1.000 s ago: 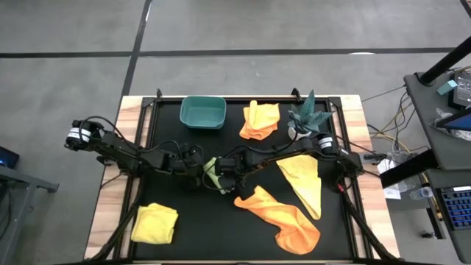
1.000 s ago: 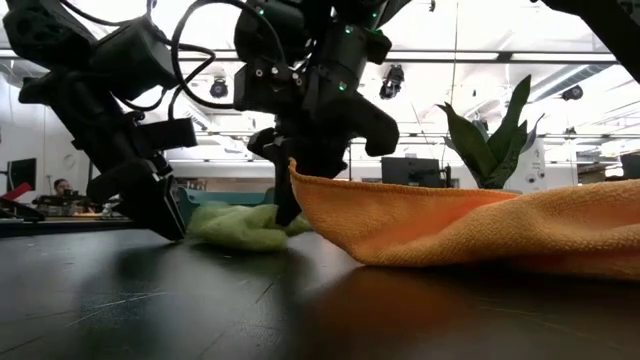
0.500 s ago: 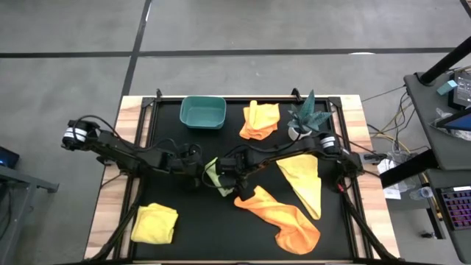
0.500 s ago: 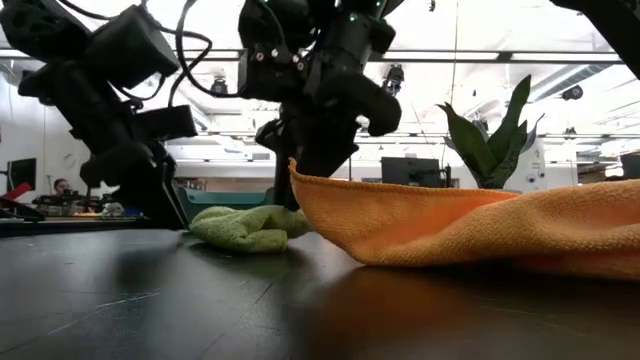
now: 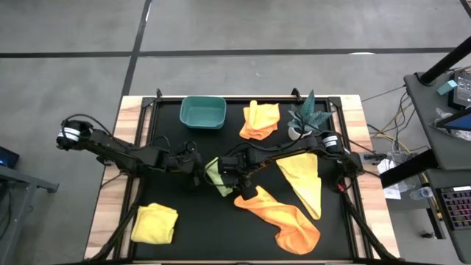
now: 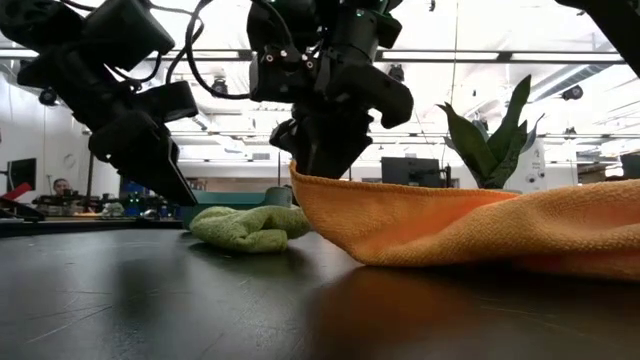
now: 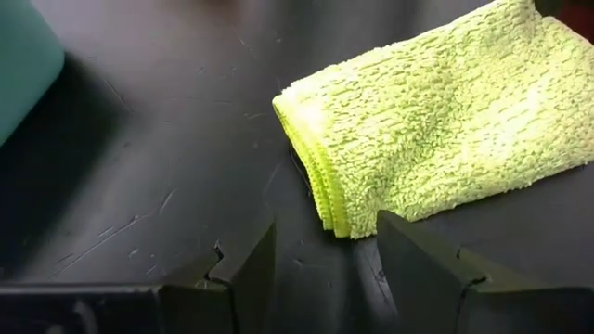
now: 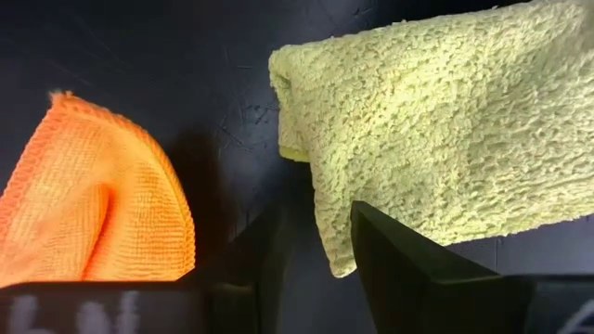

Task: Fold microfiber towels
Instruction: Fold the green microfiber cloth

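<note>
nearest the low camera: a crumpled orange towel (image 6: 470,225) sprawls on the black counter (image 6: 150,310), lower right of centre from above (image 5: 283,217), one corner reaching toward the middle. a folded yellow towel (image 5: 155,222) sits at the near left corner, well apart from the rest. a yellow towel (image 5: 303,182) folded to a triangle lies right of centre, just beside the orange one.

mid counter: the lime green towel (image 5: 214,175) lies folded and flat between the two grippers, also seen low (image 6: 245,226). left gripper (image 7: 320,269) hangs just left of it and clear of the counter, jaws spread, nothing in them; left wrist view shows the towel's folded corner (image 7: 418,139) right ahead of the fingertips. right gripper (image 8: 311,237) is over the towel's right side, jaws parted and not pinching; in the right wrist view the towel edge (image 8: 418,130) sits just past one finger (image 8: 399,255), can't tell if it touches, with the orange corner (image 8: 93,199) off to the side. low view puts the right gripper (image 6: 325,160) above the seam between green and orange.

far side: teal bin (image 5: 202,112) at back left, a second orange towel (image 5: 260,120) folded at back centre, a potted plant (image 5: 305,115) at back right.
</note>
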